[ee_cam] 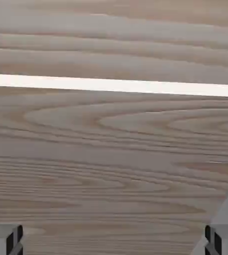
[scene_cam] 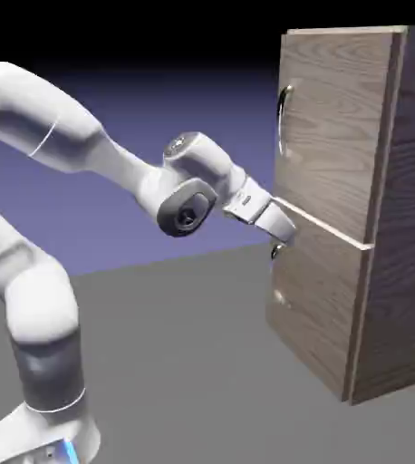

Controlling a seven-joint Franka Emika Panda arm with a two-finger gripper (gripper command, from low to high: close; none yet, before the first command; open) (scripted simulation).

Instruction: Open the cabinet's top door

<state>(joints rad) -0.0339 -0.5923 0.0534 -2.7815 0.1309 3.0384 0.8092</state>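
Wood-grain top door (scene_cam: 333, 127), pale edge, curved silver handle (scene_cam: 283, 118)

Plain grey table (scene_cam: 175, 362) carries two things: the cabinet (scene_cam: 388, 272) standing upright at the right, and the white arm's base (scene_cam: 39, 439) at lower left. They sit well apart.

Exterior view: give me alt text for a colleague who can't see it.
A white robot arm reaches right, its claw at the front of a tall wooden cabinet, level with the pale seam under the top door. That door looks shut, and its curved silver handle sits higher up, untouched.
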